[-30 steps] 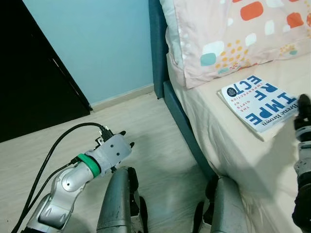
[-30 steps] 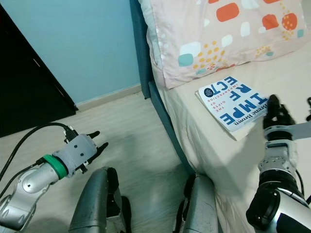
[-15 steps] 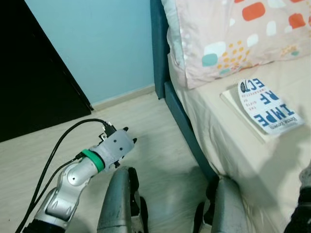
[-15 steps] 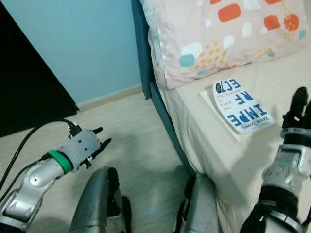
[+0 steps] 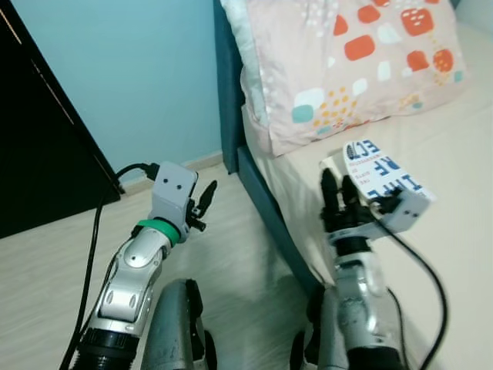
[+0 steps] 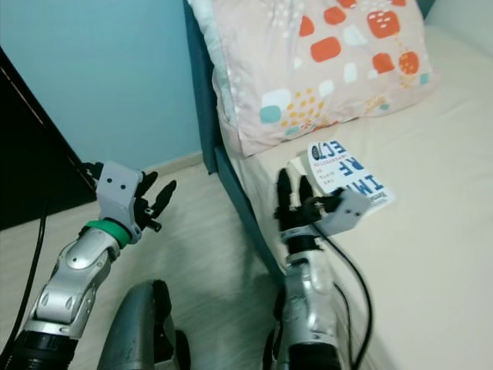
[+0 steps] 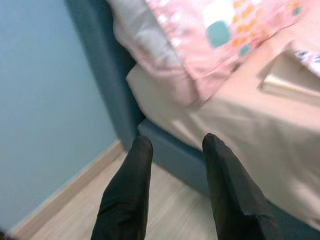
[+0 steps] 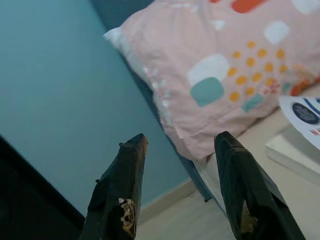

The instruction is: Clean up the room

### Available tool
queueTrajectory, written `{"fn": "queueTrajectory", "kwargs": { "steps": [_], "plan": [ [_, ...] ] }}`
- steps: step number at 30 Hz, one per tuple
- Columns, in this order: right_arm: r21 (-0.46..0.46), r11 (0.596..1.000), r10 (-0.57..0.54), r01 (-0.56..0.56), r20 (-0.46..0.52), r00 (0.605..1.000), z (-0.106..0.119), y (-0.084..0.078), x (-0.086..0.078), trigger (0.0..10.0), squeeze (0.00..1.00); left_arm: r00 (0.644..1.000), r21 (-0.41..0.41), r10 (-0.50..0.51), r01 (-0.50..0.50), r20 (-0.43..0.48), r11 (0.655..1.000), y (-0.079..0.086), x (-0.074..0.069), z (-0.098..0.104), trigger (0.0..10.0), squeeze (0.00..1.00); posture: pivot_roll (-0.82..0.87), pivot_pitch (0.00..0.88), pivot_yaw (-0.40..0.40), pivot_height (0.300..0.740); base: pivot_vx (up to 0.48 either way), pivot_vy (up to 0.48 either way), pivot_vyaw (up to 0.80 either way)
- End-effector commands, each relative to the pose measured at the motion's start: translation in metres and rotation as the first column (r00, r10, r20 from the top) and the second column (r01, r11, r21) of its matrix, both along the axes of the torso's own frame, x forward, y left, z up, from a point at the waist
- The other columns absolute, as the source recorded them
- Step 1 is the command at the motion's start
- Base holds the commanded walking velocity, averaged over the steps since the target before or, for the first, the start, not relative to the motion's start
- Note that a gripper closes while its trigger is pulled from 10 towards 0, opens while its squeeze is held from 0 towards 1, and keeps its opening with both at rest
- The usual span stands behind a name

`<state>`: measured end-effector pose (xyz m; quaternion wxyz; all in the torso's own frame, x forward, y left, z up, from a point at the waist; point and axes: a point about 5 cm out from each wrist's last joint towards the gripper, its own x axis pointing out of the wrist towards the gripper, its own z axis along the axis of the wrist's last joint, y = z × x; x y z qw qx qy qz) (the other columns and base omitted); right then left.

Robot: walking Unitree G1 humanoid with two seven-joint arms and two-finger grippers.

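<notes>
A white book with blue letters (image 5: 379, 171) lies on the bed near its edge, below a pink patterned pillow (image 5: 347, 62). Its cover looks slightly lifted off the pages. My right gripper (image 5: 339, 199) is raised upright just to the left of the book, at the mattress edge. It is open with nothing between its fingers. The right wrist view catches the book's corner (image 8: 300, 125) beyond those fingers. My left gripper (image 5: 203, 203) is raised over the floor beside the bed, open and empty, pointing toward the bed frame (image 7: 165, 145).
The cream mattress (image 5: 454, 254) fills the right side, with a teal bed frame (image 5: 253, 181) along its edge. A black cabinet (image 5: 38, 154) stands on the left against the light blue wall. Pale wood floor (image 5: 231, 262) lies between cabinet and bed.
Both arms have risen. My right gripper has swung from the book's right side over to its left, at the mattress edge. The camera has shifted, showing more of the bed.
</notes>
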<state>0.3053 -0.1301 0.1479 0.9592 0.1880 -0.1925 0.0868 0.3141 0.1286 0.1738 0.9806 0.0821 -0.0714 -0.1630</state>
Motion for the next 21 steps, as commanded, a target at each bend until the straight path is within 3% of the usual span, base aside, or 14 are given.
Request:
{"fn": "queueTrajectory", "kwargs": {
  "steps": [1, 6, 10, 21],
  "plan": [
    [-0.053, 0.999, -0.002, 0.001, -0.017, 1.000, -0.007, 0.005, -0.003, 10.0, 0.00, 1.000, -0.013, -0.016, 0.016, -0.010, 1.000, -0.004, -0.003, -0.001, 10.0, 0.00, 0.09, 0.084, 0.051, 0.565, 0.000, 0.000, 0.00],
    [-0.067, 0.997, 0.026, -0.029, -0.046, 0.999, -0.002, 0.017, -0.004, 10.0, 0.00, 0.999, -0.050, -0.018, 0.016, -0.050, 0.999, -0.012, -0.006, -0.007, 10.0, 0.00, 0.09, 0.075, 0.045, 0.584, 0.000, 0.000, 0.00],
    [-0.086, 0.996, 0.029, -0.034, -0.063, 0.998, -0.003, 0.018, -0.004, 10.0, 0.00, 0.996, -0.037, 0.006, -0.009, -0.091, 0.999, -0.010, -0.008, -0.021, 10.0, 0.00, 0.09, 0.068, 0.026, 0.604, 0.000, 0.000, 0.00],
    [-0.108, 0.994, 0.020, -0.028, -0.077, 0.997, -0.008, 0.020, -0.004, 10.0, 0.00, 0.995, -0.023, 0.009, -0.012, -0.101, 1.000, -0.016, -0.006, -0.026, 10.0, 0.00, 0.08, 0.067, 0.017, 0.643, 0.000, 0.000, 0.00]
  ]
}}
